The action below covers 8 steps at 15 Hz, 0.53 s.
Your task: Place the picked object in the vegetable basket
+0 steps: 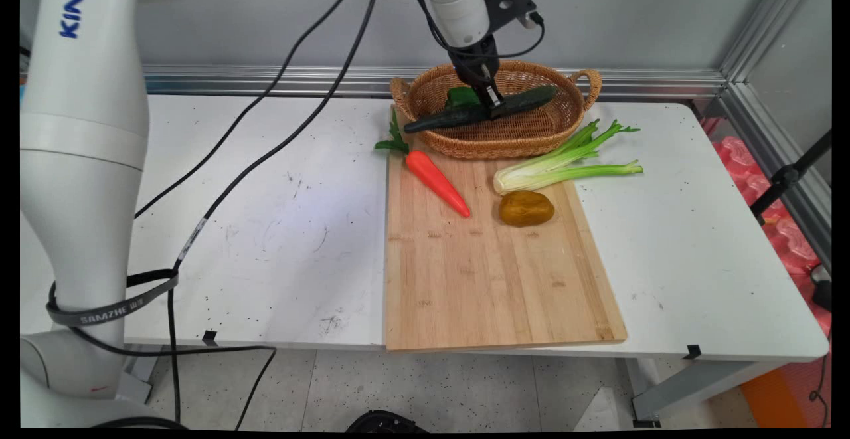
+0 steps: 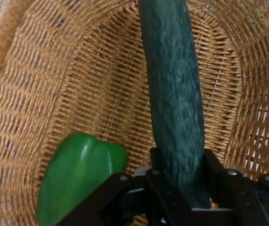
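Your gripper (image 1: 493, 101) is clamped on the cucumber (image 1: 479, 109), held over the wicker basket (image 1: 425, 87) at the table's far side, left end overhanging; green pepper (image 2: 77, 176) lies inside.

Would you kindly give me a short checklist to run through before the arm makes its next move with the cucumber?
1. Tool shut on cucumber: ok.
2. Cucumber over the wicker basket: ok, though its left end overhangs the rim.
3. Green pepper apart from cucumber: ok.
4. Cucumber resting on the basket floor: no.
5. Carrot, celery and potato outside the basket, apart from the tool: ok.
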Available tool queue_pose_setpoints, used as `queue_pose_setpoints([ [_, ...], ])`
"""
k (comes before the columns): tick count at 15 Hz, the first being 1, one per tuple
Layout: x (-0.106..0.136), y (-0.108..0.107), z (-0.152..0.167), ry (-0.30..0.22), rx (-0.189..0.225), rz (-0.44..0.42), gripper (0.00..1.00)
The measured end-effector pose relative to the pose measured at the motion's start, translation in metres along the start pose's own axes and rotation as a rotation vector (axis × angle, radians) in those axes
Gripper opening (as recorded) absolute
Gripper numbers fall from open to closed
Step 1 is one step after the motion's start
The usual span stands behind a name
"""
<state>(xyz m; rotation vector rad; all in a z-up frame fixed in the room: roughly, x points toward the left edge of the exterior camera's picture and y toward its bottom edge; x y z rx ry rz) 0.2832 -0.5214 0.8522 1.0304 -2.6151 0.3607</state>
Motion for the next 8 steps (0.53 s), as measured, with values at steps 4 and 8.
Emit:
queue_pose_setpoints([
  [4, 0.008, -0.001, 0.012, -0.01, 0.003, 0.049, 1.0],
  [8, 0.016, -0.001, 0.015, -0.005, 0.007, 0.097, 1.0],
])
